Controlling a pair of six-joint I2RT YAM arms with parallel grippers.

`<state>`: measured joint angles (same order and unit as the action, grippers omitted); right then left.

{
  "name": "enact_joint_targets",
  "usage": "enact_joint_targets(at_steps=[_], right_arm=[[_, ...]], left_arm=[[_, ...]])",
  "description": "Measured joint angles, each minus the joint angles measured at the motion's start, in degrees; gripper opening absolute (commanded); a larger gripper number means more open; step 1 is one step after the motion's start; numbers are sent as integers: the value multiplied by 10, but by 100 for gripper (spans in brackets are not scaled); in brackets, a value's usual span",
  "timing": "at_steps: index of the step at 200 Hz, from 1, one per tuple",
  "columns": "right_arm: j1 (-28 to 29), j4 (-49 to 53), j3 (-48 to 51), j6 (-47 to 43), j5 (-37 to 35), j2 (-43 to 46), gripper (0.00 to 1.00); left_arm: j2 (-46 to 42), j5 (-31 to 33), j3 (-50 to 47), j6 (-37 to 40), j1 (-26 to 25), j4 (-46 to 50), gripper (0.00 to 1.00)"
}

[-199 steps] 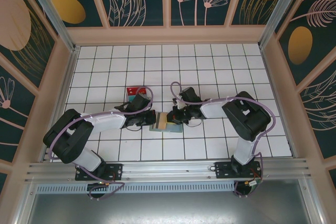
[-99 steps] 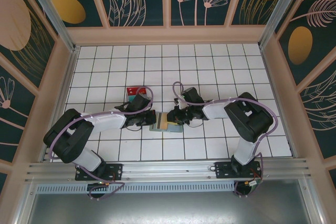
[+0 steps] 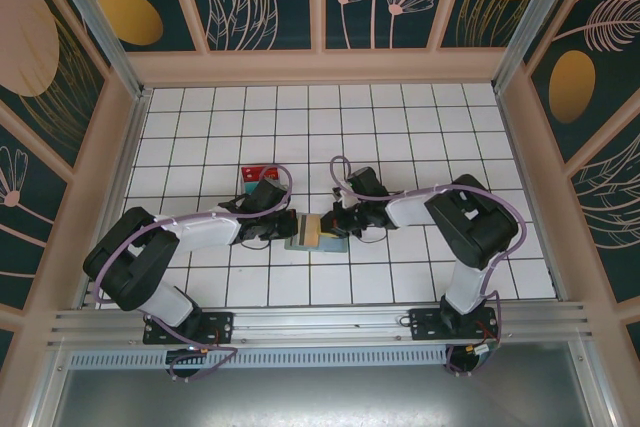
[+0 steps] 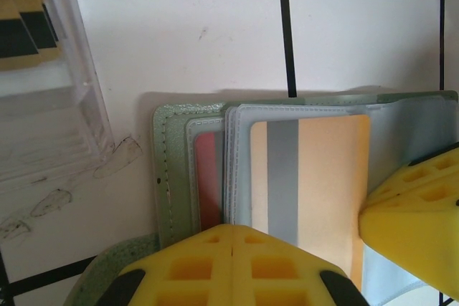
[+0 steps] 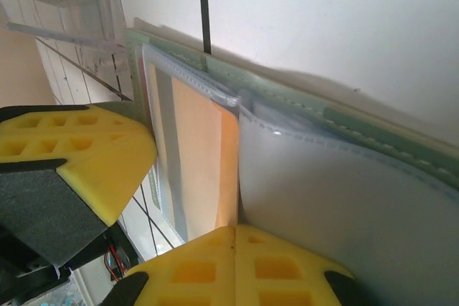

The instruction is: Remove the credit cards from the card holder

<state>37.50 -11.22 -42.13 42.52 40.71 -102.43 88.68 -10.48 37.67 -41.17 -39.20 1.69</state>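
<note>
Both closed, left claw [image 4: 233, 241] and right claw [image 5: 233, 240] touch card holder [image 4: 169, 170] on white-tiled table [image 3: 400, 127].

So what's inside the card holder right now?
The card holder lies open. A tan card with a grey stripe sits in the front light-blue sleeve; a red card shows as a strip in the sleeve behind. Yellow fingertips cover their lower ends; any deeper card is hidden.

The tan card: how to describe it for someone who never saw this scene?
On the tiled table, near its middle, the grey-green card holder lies open. The tan card sits in its light blue inside; like the red card beside it, it bears a grey stripe.
</note>
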Motion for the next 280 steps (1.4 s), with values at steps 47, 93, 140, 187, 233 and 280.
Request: enact_joint_targets(at_steps=[47,93,140,187,233,280], right_arm=[[-28,-1,48,-6,-2,48,0],[-54,34,82,-26,-8,111,0],[-83,72,88,-57,-7,172,0],[-92,118,75,-89,-7,207,0],[-94,114,36,-104,-5,225,0],[-97,75,23,-103,24,238,0]], left_arm=[[3,-2,0,0,0,-2,0],[3,-2,2,0,0,-1,0],[3,-2,7,0,0,9,1],[-24,-2,25,-18,0,30,47],[-84,-36,45,-64,17,-5,49],[-120,-107,14,-130,55,-108,44]])
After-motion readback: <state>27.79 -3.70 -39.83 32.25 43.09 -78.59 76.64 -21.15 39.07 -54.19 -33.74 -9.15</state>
